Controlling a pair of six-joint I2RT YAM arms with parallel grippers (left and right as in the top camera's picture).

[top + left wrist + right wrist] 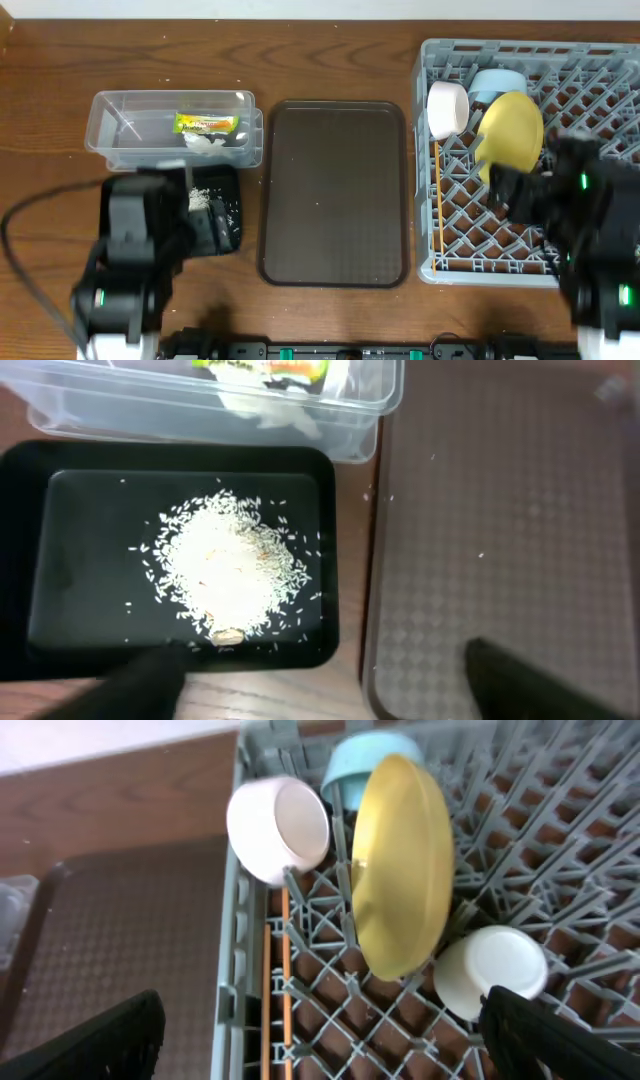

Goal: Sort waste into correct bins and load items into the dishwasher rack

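Many rice grains (228,575) are lying on the black tray (180,457), the clear tub (125,140) sitting at its twelve o'clock, holding the wrapper (206,123) and tissue (208,142). The left gripper (335,685) is hanging spread and empty at six o'clock. The yellow plate (400,870) is standing on edge in the rack (560,820), white bowl (278,828) at its ten o'clock; the right gripper (325,1045) is gaping empty.

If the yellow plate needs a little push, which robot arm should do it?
Right. The right hand hovers over the rack, beside the yellow plate. The left hand is far off above the black tray of rice, with the brown tray between.
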